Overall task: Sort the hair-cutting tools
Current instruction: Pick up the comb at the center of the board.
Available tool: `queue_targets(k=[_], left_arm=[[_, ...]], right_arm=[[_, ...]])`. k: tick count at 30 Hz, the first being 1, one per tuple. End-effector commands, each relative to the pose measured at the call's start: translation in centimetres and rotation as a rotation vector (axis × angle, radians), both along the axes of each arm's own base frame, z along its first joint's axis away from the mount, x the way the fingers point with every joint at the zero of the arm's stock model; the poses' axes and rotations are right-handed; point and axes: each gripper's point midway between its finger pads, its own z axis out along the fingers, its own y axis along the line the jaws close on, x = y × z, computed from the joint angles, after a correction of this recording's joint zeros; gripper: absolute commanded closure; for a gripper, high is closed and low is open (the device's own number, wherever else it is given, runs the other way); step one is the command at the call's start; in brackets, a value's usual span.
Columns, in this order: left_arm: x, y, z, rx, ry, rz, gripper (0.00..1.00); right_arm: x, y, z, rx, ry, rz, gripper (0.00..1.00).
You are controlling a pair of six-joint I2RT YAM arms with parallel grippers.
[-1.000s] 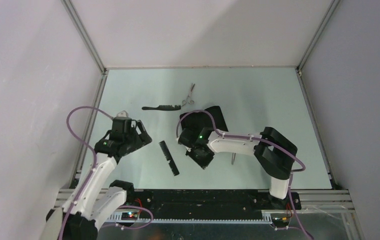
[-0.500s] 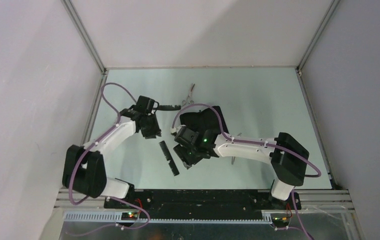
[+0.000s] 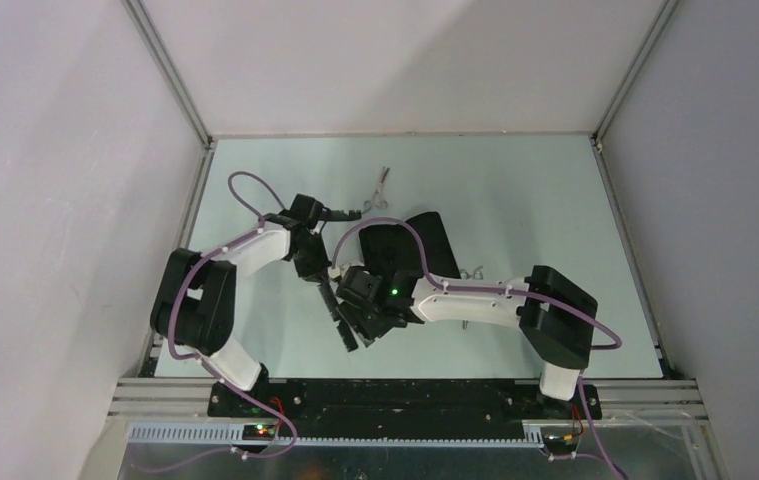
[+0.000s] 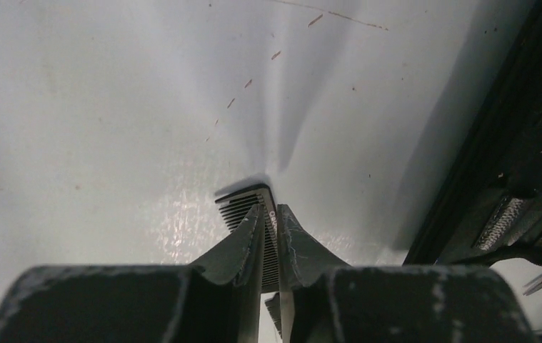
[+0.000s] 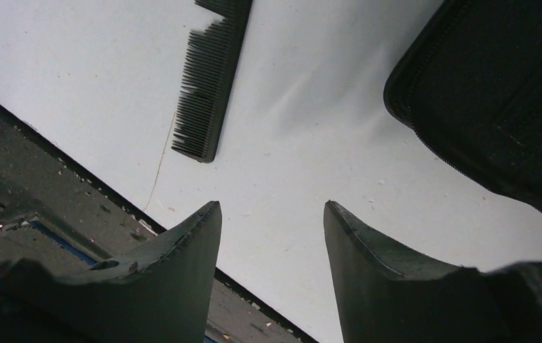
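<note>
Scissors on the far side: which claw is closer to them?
Left. The left claw, shut on a comb, sits left of the scissors and nearer the front; the right claw hangs open farther off, beside the front rail.

table (image 3: 535,200) — case (image 3: 430,232) | near comb (image 5: 207,86) | far comb (image 4: 246,207) | scissors (image 3: 380,187) | maybe second scissors (image 3: 472,271)

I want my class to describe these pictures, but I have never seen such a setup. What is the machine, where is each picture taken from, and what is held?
These are two robot arms bolted at the near edge of a table. The wide picture looks down from above; the other two come from wrist cameras. The left end effector is pinched shut on the far comb. The right end effector is open and empty, close to the near comb. A black case lies mid-table, the far scissors beyond it, the second scissors partly hidden under the right arm.
</note>
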Motion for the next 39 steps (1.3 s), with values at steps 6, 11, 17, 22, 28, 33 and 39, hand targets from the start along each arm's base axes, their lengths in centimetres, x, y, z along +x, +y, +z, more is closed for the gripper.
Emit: queue_targets(k=[6, 11, 17, 22, 28, 33, 39], left_arm=[[0.0, -0.5, -2.2, -0.012, 0.031, 0.041, 0.85], [-1.1, -0.6, -3.5, -0.041, 0.051, 0.079, 0.88], [-2.3, -0.5, -4.7, -0.073, 0.083, 0.110, 0.90], [-2.4, -0.3, -4.7, -0.081, 0.084, 0.122, 0.90], [-2.3, -0.3, -4.7, -0.088, 0.086, 0.128, 0.90], [-2.3, -0.3, -4.7, -0.090, 0.087, 0.131, 0.90], [-2.4, -0.3, -4.8, -0.092, 0.091, 0.136, 0.90]], right_arm=[[1.0, 2.9, 1.1, 0.008, -0.091, 0.021, 0.40], [0.9, 4.1, 1.5, 0.006, -0.104, 0.031, 0.39], [0.6, 5.0, 0.1, -0.040, -0.072, 0.036, 0.33], [0.3, 5.6, -0.9, -0.083, -0.040, 0.042, 0.31], [-0.5, 5.5, -2.3, -0.134, 0.013, 0.056, 0.32], [-1.0, 5.1, -3.3, -0.190, 0.048, 0.044, 0.33], [-1.4, 4.9, -4.2, -0.214, 0.091, 0.006, 0.34]])
